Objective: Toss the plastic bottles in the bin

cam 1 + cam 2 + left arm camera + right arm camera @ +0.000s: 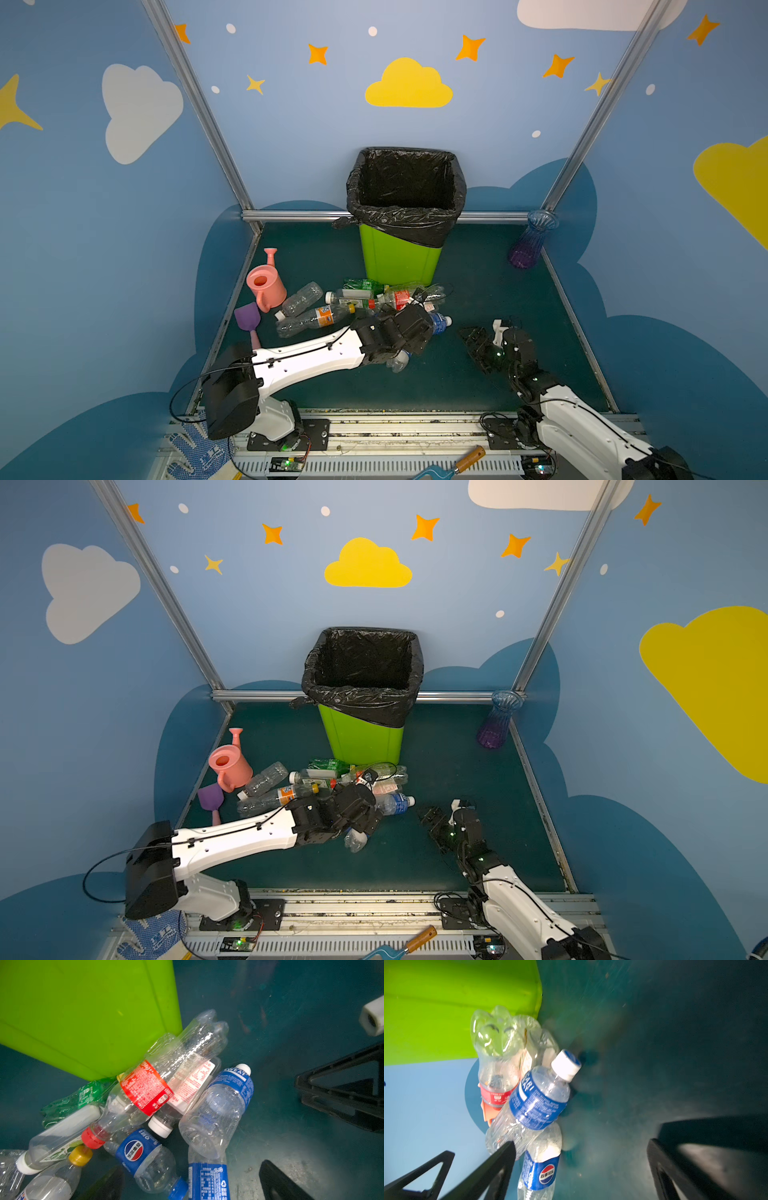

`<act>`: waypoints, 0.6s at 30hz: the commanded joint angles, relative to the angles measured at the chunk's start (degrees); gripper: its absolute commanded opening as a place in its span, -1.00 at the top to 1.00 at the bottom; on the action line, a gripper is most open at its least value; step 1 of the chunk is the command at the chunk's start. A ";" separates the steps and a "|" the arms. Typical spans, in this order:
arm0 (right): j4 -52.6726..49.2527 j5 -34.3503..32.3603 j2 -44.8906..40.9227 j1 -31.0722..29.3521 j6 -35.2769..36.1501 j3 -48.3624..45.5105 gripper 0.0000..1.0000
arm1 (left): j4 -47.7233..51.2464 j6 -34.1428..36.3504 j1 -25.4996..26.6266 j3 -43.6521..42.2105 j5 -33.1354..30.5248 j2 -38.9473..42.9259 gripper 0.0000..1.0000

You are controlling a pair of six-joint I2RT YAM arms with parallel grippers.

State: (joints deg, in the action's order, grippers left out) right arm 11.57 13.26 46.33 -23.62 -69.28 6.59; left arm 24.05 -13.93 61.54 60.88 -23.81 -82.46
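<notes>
Plastic bottles (pixel 397 297) lie heaped on their sides on the dark green desk (pixel 436 386), pressed against the foot of the lime-green bin (pixel 399 257). The bin stands upright at the back with a crinkled black liner (pixel 405 226) folded over its rim. The left arm (pixel 311 357) reaches low and nearly level from its base at the front edge, wrist bent down over the near side of the heap. The right arm (pixel 577 432) rises from the front right corner and folds forward, its wrist aimed at the heap from the right.

Most bottles are clear and dented. A red-labelled bottle (pixel 146 1087) with a red cap lies across the top, a green bottle (pixel 68 1101) lies by the bin wall, and a yellow-capped bottle (pixel 54 1184) lies at the edge. Several others carry blue labels.

The left pincer (pixel 191 1166) hangs wide open over the heap, a blue-labelled bottle (pixel 207 1180) lying between its fingers, ungripped. The right pincer (pixel 581 1145) is likewise spread wide and holds nothing. One of its fingertips sits just beside the base of a white-capped bottle (pixel 537 1101); contact cannot be told.

A pink watering can (pixel 266 284) stands left of the heap, with a purple shovel (pixel 248 318) lying beside it. A blue-purple vase (pixel 532 243) stands in the far right corner.
</notes>
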 commanded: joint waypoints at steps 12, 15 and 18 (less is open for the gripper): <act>23.66 -2.13 21.43 -6.85 -8.41 4.00 -0.94 | -5.62 -7.54 -5.93 -12.32 -3.13 14.08 -1.00; 23.93 -3.31 23.26 -7.84 -8.59 5.23 -0.94 | -6.83 -7.81 -7.02 -14.82 -2.53 16.68 -1.00; 24.50 -3.19 24.53 -8.13 -8.96 6.58 -0.94 | -6.42 -8.54 -7.82 -16.08 -2.21 17.91 -1.00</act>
State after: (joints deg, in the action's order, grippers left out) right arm 32.82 11.03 70.11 -31.24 -77.41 11.11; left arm 18.65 -20.99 54.33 45.65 -26.17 -65.63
